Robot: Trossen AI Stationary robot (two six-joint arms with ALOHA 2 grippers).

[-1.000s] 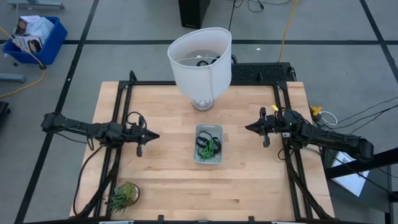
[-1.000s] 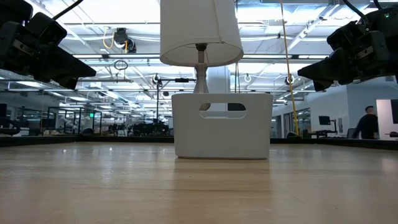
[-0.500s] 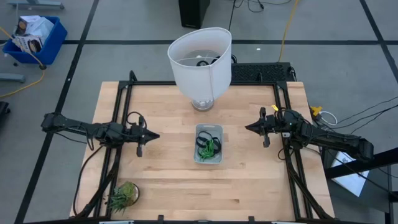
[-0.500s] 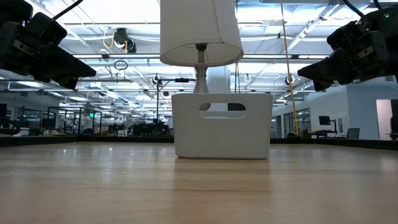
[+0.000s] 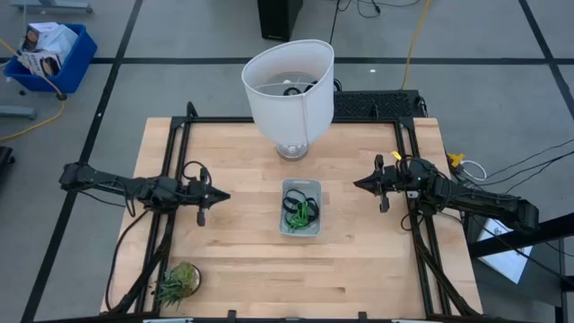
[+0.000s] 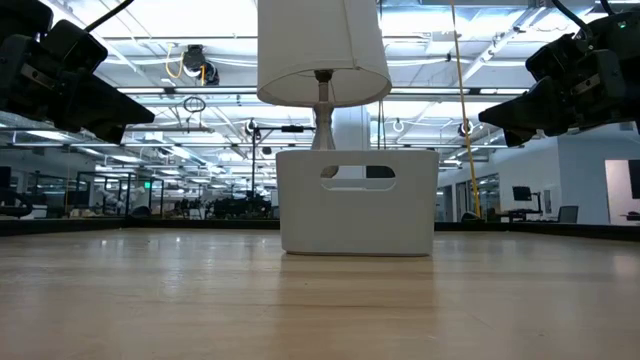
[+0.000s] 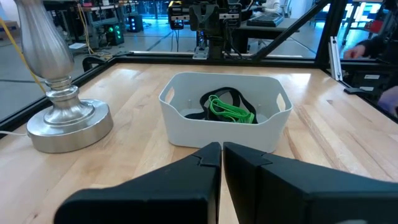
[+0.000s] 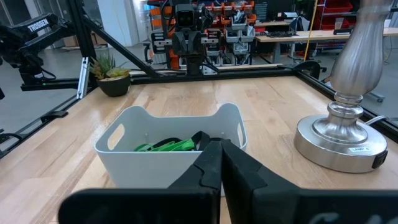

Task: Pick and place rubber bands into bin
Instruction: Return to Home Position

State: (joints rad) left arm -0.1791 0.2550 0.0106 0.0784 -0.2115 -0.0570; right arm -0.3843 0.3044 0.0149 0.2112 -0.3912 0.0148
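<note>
The bin (image 5: 300,207) is a small pale rectangular tray at the table's middle; it also shows in the low view (image 6: 357,200). Green and dark rubber bands (image 5: 300,212) lie piled inside it, seen too in the left wrist view (image 7: 228,107) and the right wrist view (image 8: 165,145). My left gripper (image 5: 226,195) hovers left of the bin, shut and empty, fingertips together (image 7: 221,149). My right gripper (image 5: 356,184) hovers right of the bin, shut and empty (image 8: 221,147). Both point level at the bin, above the table.
A white lampshade on a silver base (image 5: 289,85) stands behind the bin at the table's far middle. A small spiky green plant (image 5: 178,282) sits at the near left corner. Bare wood lies around the bin and toward the near edge.
</note>
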